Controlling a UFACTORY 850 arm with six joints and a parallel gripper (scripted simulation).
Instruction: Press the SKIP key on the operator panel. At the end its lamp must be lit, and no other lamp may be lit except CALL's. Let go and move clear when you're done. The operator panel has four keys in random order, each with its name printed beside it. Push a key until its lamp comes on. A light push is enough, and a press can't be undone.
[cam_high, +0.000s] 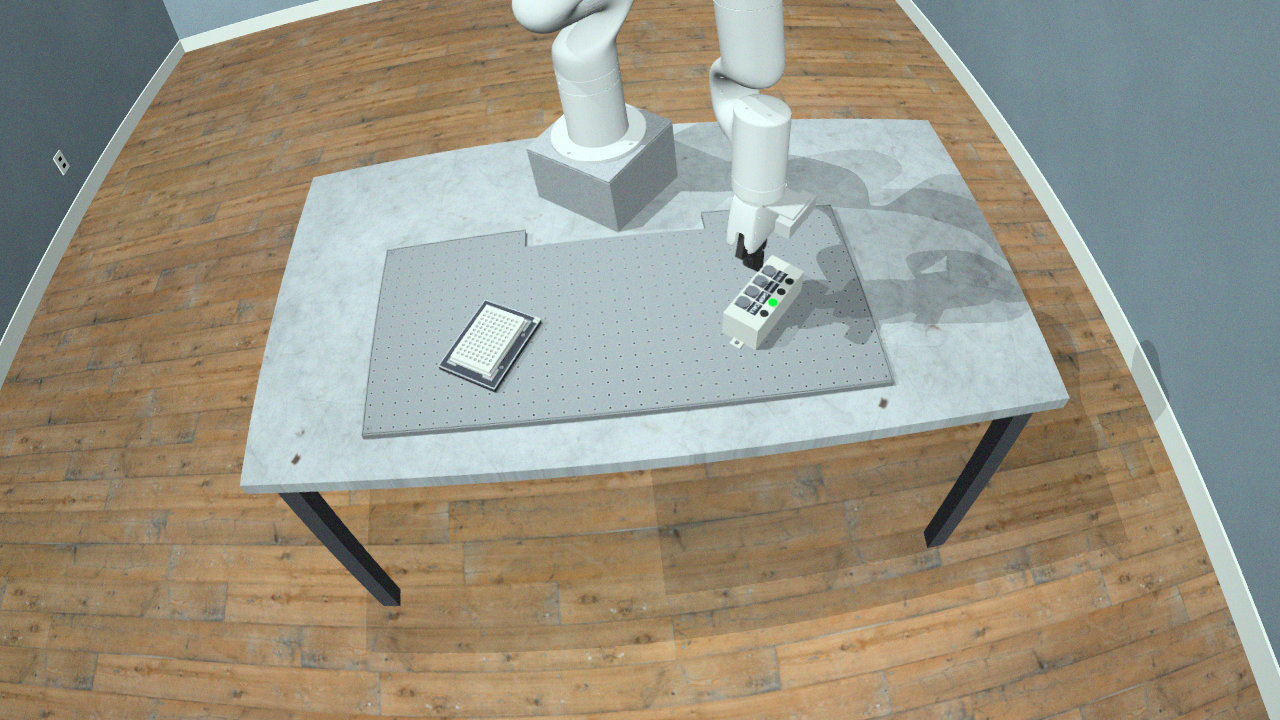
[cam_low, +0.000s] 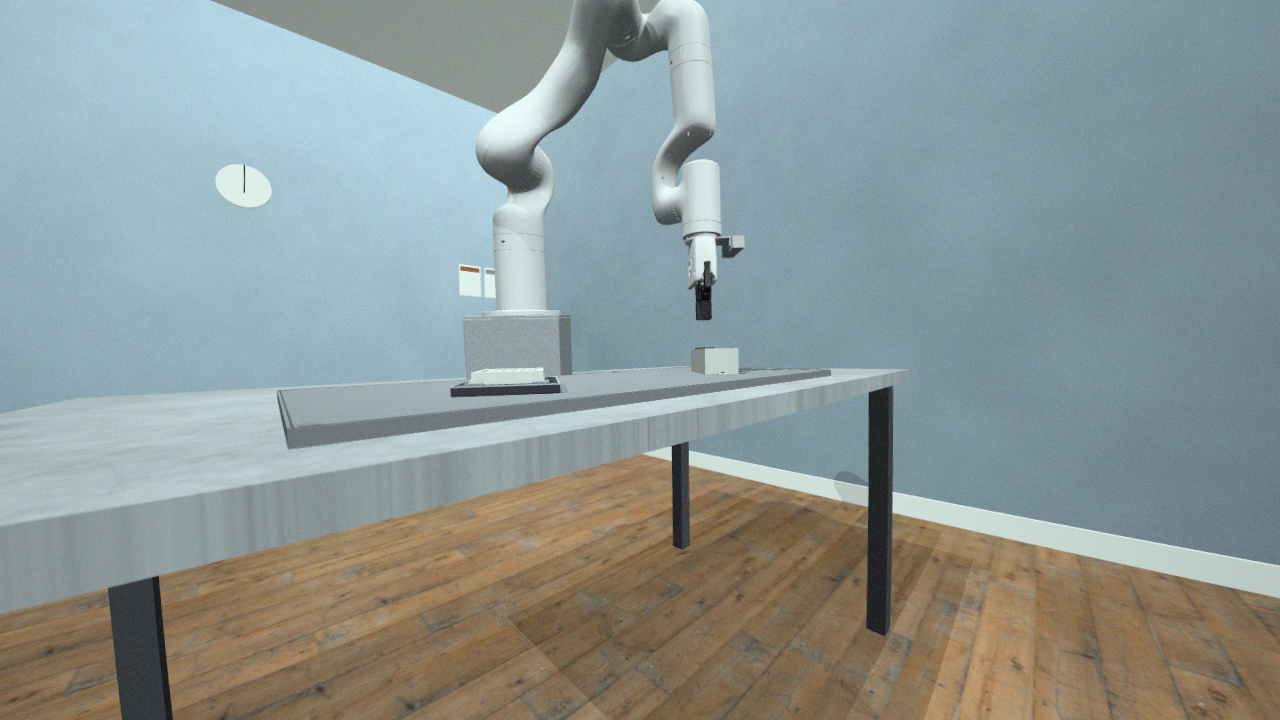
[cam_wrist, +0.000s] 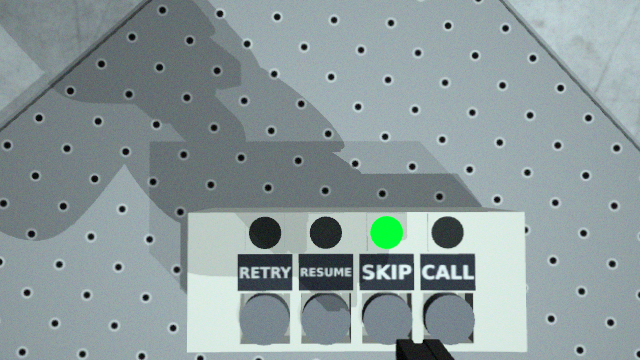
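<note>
The white operator panel (cam_high: 760, 317) (cam_low: 714, 360) (cam_wrist: 500, 280) stands on the right part of the perforated board. In the wrist view its keys read RETRY, RESUME, SKIP, CALL from left to right. The SKIP lamp (cam_wrist: 386, 232) (cam_high: 772, 302) is lit green. The lamps of RETRY (cam_wrist: 265, 232), RESUME (cam_wrist: 326, 232) and CALL (cam_wrist: 447, 232) are dark. The grey SKIP key (cam_wrist: 386, 319) lies below its label. My gripper (cam_high: 748, 257) (cam_low: 703, 310) (cam_wrist: 422, 350) is shut and empty. It hangs clear above the panel, over its key row near the SKIP key.
A white well plate in a black frame (cam_high: 490, 342) (cam_low: 506, 379) lies on the left of the grey perforated board (cam_high: 626, 358). The arm's base block (cam_high: 601, 174) stands at the back of the marble table (cam_high: 966, 358).
</note>
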